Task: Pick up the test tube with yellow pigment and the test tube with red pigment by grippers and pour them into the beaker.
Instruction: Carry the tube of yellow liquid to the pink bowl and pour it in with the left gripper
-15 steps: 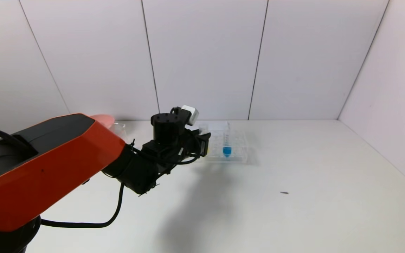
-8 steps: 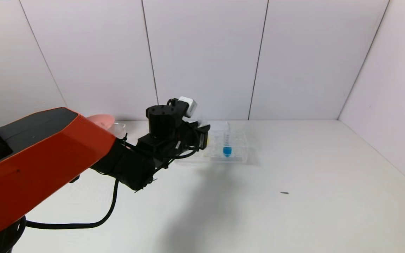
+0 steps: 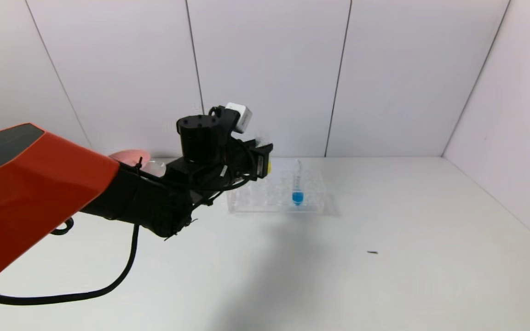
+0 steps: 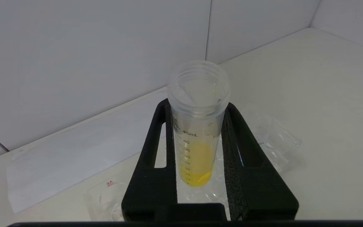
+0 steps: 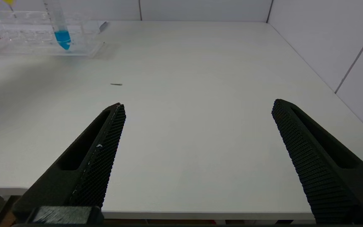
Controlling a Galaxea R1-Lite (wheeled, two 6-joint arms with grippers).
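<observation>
Left pincer lifted higher above rack, clamping yellow-pigment tube upright between fingers

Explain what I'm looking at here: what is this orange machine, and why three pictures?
It is a two-armed robot, seen by three cameras: one on its head, one on each wrist. In the head view its left end effector is raised above the table, shut on a tube of yellow liquid, shown close up by the left wrist camera. A clear rack holds a tube of blue liquid. The right end effector waits open near the table's edge, holding nothing.
</observation>
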